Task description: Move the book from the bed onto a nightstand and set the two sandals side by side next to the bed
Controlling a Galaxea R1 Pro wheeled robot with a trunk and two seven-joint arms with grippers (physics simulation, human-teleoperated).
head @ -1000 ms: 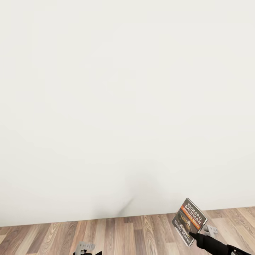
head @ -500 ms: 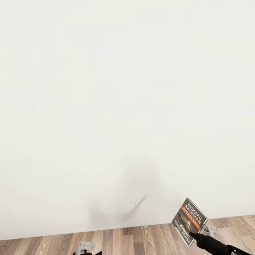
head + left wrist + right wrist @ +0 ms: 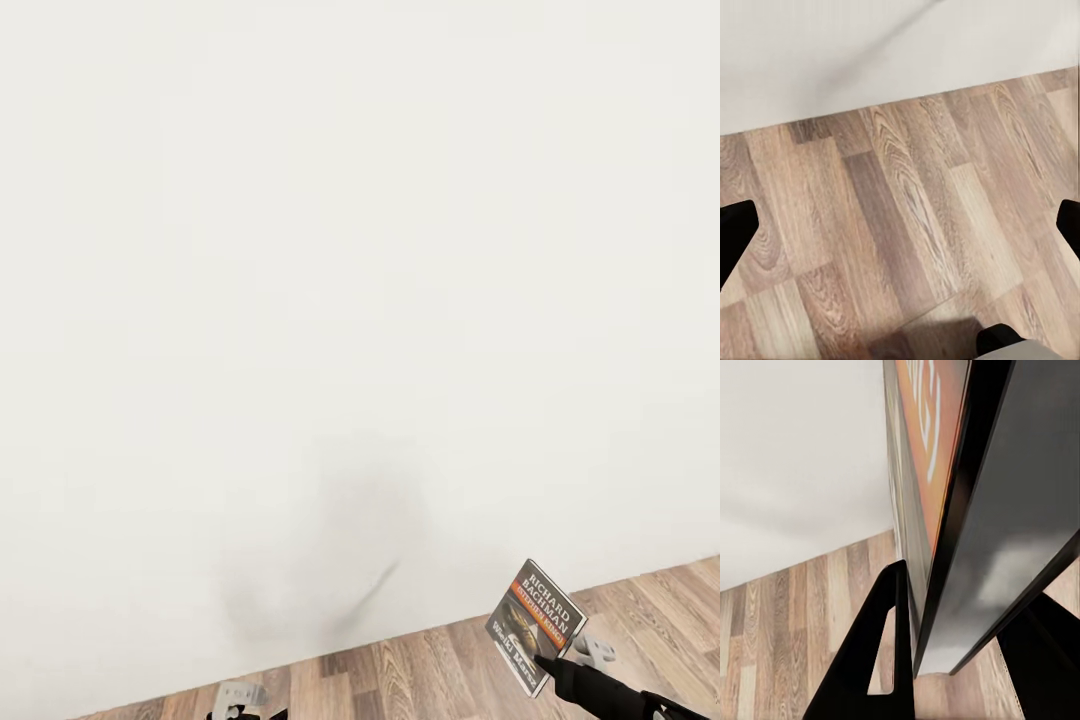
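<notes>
We face a white wall over plank floor, our right gripper clamped on the book, held upright low at right, left gripper spread wide above floor.

Right gripper raised at lower right of head view, fingers clamped on the book — held upright. Left gripper low — fingers spread wide apart.

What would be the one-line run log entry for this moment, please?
phase: in transit | right gripper: shut on book, held upright | left gripper: open, holding nothing | ahead: white wall, wood floor
</notes>
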